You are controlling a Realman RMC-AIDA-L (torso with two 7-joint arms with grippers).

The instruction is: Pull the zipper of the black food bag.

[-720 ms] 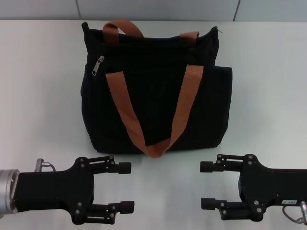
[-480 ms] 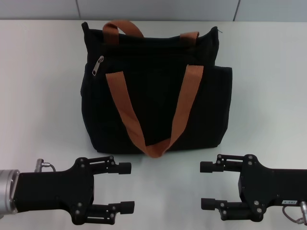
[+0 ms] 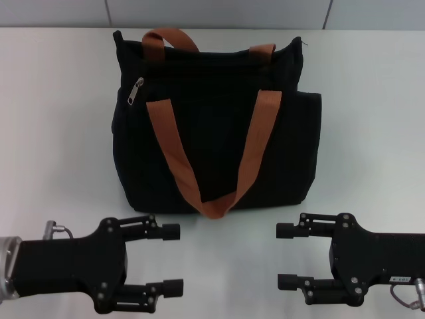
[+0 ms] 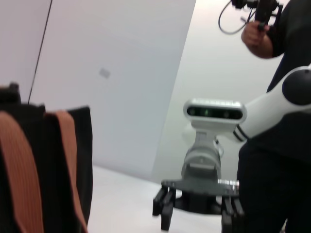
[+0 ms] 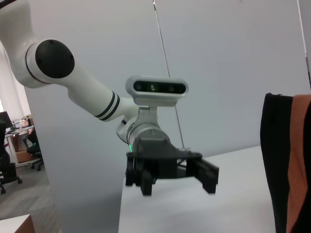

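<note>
The black food bag point(image 3: 219, 133) stands upright on the white table, one of its two rust-brown strap handles point(image 3: 199, 193) hanging down the front. The zipper point(image 3: 135, 91), a small silver pull tab, hangs at the left end of the front zip line near the bag's top. My left gripper point(image 3: 172, 259) is open near the table's front edge, well short of the bag's lower left corner. My right gripper point(image 3: 286, 256) is open too, in front of the bag's lower right. The left wrist view shows the bag's side point(image 4: 48, 170) and the right gripper point(image 4: 197, 218). The right wrist view shows the bag point(image 5: 286, 165) and the left gripper point(image 5: 176, 187).
A thin grey pull point(image 3: 305, 44) sticks out at the bag's top right corner. White table point(image 3: 53, 133) spreads on both sides of the bag, with a grey wall behind. A person in black point(image 4: 272, 160) stands beyond the right arm.
My left gripper has risen slightly. The bag and the right gripper have not moved.
</note>
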